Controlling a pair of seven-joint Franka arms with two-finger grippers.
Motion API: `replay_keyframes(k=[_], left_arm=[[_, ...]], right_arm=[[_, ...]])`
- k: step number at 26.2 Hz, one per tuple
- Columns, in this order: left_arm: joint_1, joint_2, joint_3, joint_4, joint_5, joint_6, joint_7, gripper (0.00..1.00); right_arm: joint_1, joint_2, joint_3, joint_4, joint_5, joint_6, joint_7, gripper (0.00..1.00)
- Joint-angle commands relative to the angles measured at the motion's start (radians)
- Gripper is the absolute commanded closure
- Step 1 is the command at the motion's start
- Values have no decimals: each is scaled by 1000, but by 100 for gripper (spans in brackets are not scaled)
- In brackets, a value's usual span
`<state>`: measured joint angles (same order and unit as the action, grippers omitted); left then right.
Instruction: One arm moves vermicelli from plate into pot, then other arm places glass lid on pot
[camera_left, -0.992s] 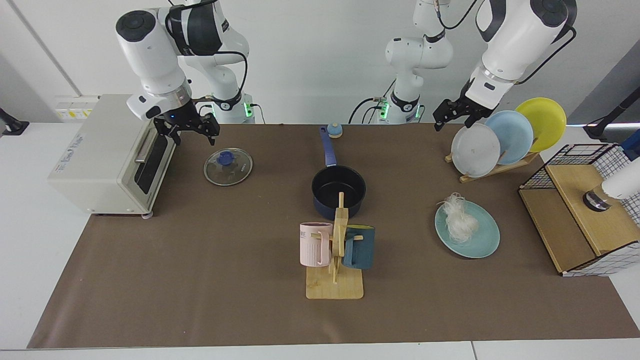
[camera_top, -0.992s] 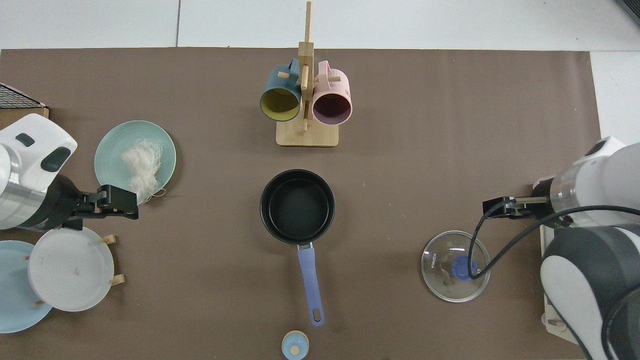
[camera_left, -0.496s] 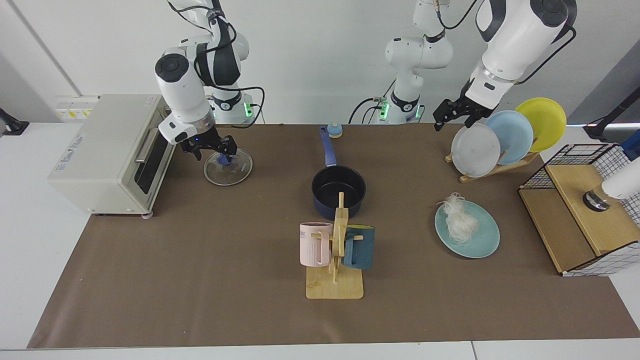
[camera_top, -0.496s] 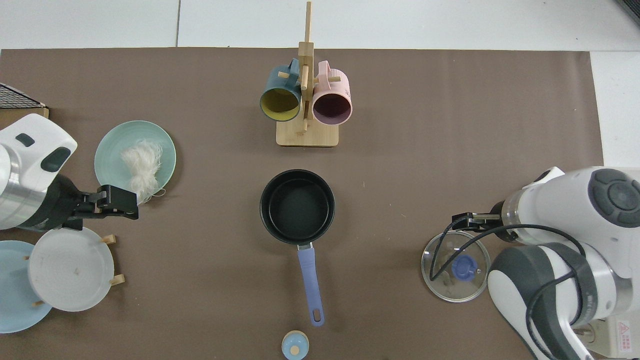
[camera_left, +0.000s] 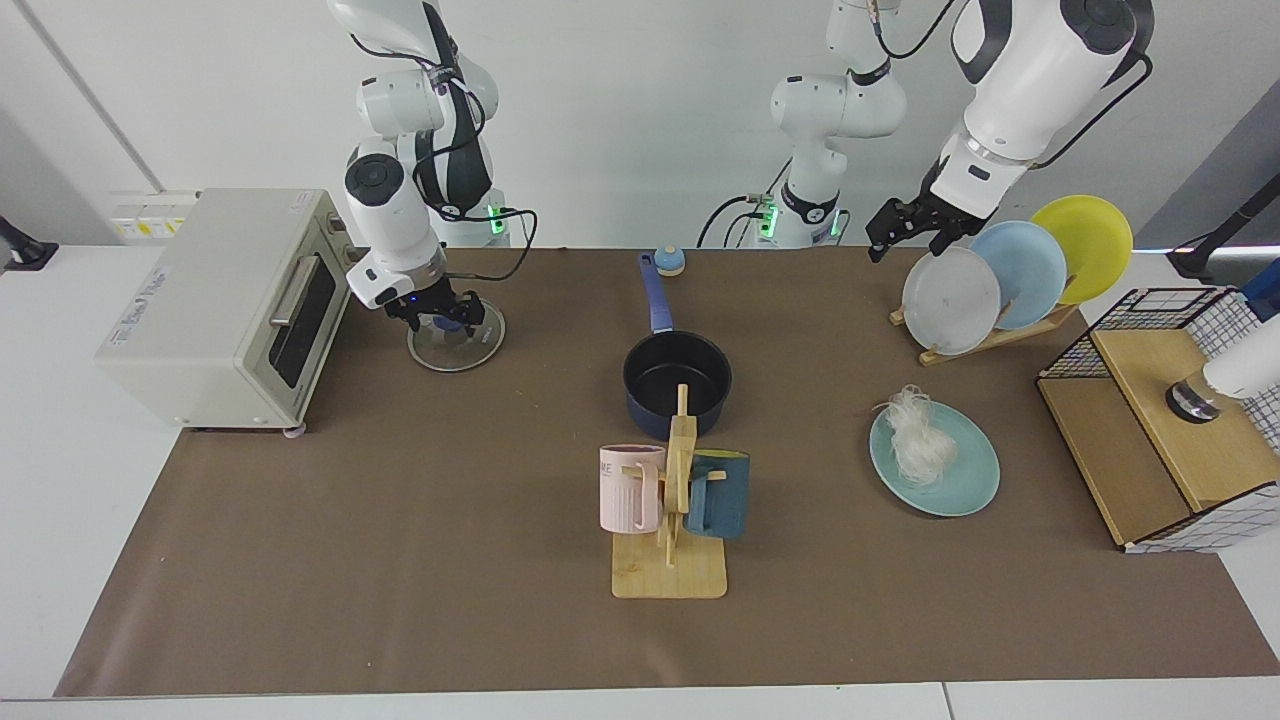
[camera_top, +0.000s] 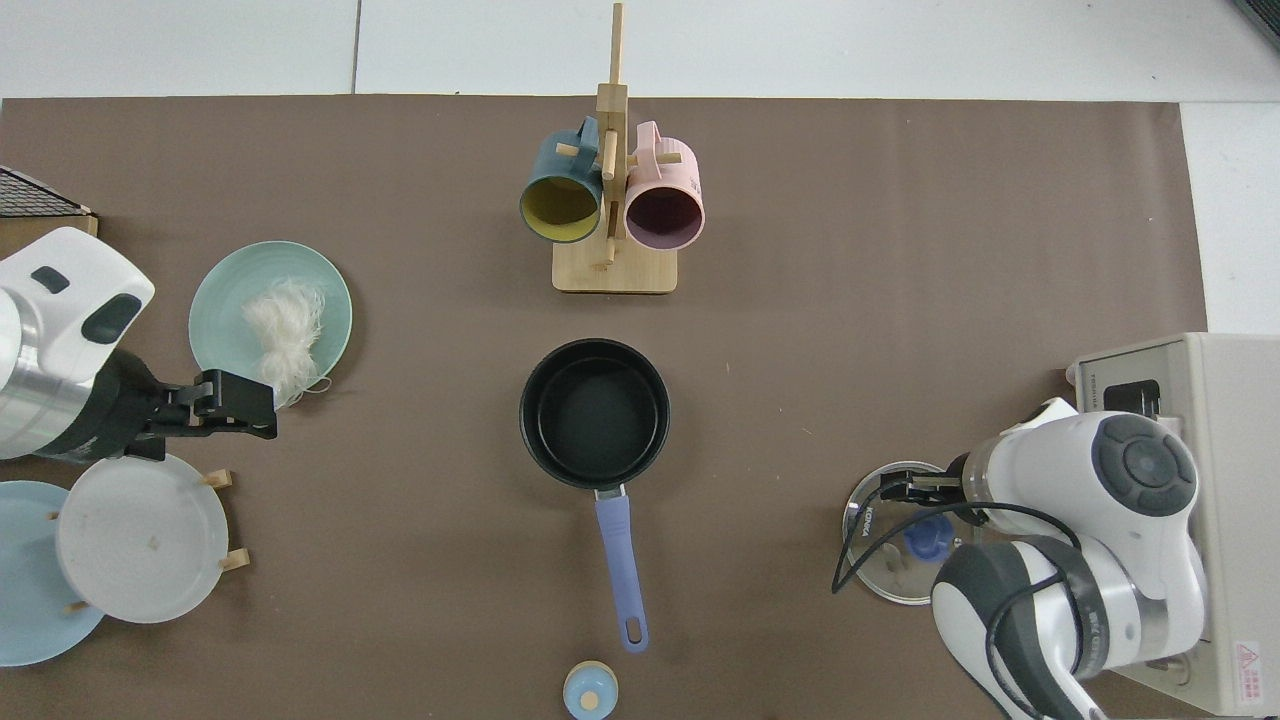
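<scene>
1. Where the brown paper mat (camera_left: 400, 560) covers the table, find the pot (camera_left: 678, 385) at the middle: round, dark navy, black inside, nothing in it.
2. Note its long blue handle (camera_left: 655, 295) pointing away toward the arm bases in the facing view, and toward the bottom edge in the top view; long axis running front to back across the table.
3. Off toward the left arm's side, see the plate (camera_left: 968, 488), flat, round and teal-green, with the vermicelli (camera_left: 918, 440) on it: a wispy white clump of thin strands, lying on the half of the plate nearer the arms.
4. Toward the right arm's side, see the lid (camera_left: 478, 347) flat on the mat beside a beige toaster oven (camera_left: 220, 300): clear glass, metal rim, blue knob (camera_top: 925, 537) at centre.
5. Can make out small writing on the glass that seems to read KONKA; writing on the oven too small to read.
6. Find the right claw (camera_left: 445, 318) low over the lid, fingers spread to either side of the knob; cannot tell whether touching it.
7. Find the left claw (camera_left: 905, 235) waiting in the air by a grey plate (camera_left: 950, 300) standing in a wooden rack, fingers apart, gripping nothing.
8. In front of the pot, see a wooden mug rack (camera_left: 680, 480) with a ribbed pink mug and a dark teal one.
</scene>
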<state>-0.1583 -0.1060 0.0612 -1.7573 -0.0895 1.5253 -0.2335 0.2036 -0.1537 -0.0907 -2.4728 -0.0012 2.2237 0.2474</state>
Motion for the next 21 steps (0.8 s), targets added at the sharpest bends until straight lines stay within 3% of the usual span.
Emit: replay_keyframes(k=[1, 4, 8, 15, 21], left_arm=[[6, -14, -6, -5, -1, 4, -6, 0], [17, -8, 11, -8, 2, 109, 14, 0], [129, 60, 19, -11, 7, 288, 35, 0], [172, 265, 22, -7, 7, 513, 229, 0], [143, 402, 8, -14, 7, 640, 281, 0]], right_arm=[[5, -52, -1, -86, 3, 53, 26, 0], [5, -56, -1, -106, 3, 54, 29, 0], [14, -78, -1, -161, 3, 83, 32, 0], [48, -96, -1, -199, -2, 97, 87, 0], [42, -95, -1, -215, -29, 132, 87, 0]])
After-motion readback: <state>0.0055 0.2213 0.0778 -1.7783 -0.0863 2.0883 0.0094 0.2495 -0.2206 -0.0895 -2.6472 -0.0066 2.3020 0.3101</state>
